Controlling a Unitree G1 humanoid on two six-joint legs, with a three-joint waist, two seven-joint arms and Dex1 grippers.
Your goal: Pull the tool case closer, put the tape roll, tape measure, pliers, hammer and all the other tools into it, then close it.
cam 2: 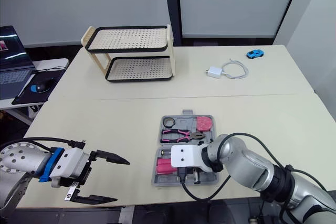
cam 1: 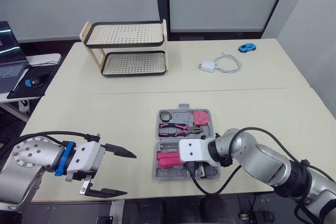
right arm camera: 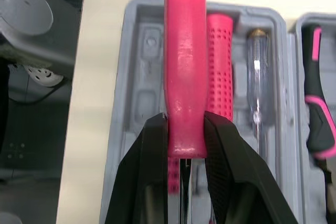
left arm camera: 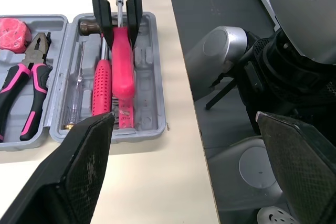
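Head view: tool case (cam 1: 159,129) open at the bench's front edge; left hand (cam 1: 129,174) spread wide, empty, near the front-left corner. Right wrist view: right hand (right arm camera: 185,124) clamped on pink-handled tool (right arm camera: 184,61) over the case. Judged step: packing; next, seat it in its slot and release.

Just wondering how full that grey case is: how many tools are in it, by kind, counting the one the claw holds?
Pliers: 1
Tape roll: 1
Tape measure: 1
Clear-handled screwdriver: 1
Smooth pink-handled tool, in the right claw: 1
Dotted pink-handled tool: 2
Total: 7
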